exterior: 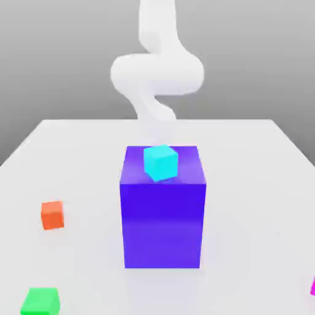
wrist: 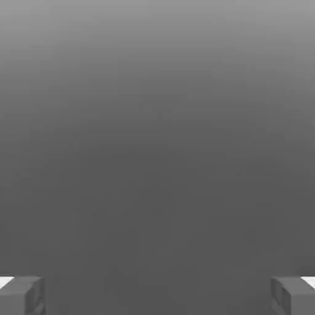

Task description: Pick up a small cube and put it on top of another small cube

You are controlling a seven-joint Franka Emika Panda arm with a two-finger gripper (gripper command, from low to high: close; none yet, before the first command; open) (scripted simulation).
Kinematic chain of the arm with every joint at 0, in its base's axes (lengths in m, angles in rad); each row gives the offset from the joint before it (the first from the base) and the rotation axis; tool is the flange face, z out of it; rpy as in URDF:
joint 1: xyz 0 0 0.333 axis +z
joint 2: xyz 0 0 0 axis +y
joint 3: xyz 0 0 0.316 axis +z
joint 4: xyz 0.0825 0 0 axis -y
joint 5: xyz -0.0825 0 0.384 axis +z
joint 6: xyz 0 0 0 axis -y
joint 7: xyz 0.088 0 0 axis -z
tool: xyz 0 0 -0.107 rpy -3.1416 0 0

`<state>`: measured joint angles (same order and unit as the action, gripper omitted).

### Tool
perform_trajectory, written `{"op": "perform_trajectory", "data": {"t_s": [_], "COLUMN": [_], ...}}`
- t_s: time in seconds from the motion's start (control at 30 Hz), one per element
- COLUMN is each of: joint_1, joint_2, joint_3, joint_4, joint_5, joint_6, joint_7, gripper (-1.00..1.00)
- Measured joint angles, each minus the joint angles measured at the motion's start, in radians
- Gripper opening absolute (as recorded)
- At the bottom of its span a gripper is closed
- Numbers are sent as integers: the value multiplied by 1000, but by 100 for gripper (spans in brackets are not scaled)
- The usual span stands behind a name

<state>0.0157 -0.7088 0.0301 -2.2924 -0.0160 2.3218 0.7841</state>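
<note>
A pale white table [exterior: 74, 154] under soft, even light stands before a plain grey gradient backdrop [exterior: 55, 55].

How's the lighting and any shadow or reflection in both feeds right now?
Exterior view: soft, even light; the big blue-violet block throws a faint reflection on the white table below it, and the cyan cube on top looks bright, without glare. The magenta cube is cut off at the frame edge. Hand view: a plain grey gradient, darker lower down, with the pincer fingertips wide apart.
</note>
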Motion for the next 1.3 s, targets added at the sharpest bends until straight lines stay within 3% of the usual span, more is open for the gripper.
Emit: {"op": "perform_trajectory", "data": {"t_s": [0.63, 1.0, 1.17, 1.2, 1.3], "joint_1": [159, 283, 347, 353, 353], "joint_2": [695, 1091, 1273, 1292, 1292], "joint_3": [216, 286, 236, 229, 229], "joint_4": [58, 90, 128, 133, 133], "joint_5": [-164, -242, -313, -324, -324], "joint_6": [165, 262, 371, 384, 384], "joint_7": [-91, -154, -118, -111, -111], "gripper": [0, 0, 0, -100, -100]}}
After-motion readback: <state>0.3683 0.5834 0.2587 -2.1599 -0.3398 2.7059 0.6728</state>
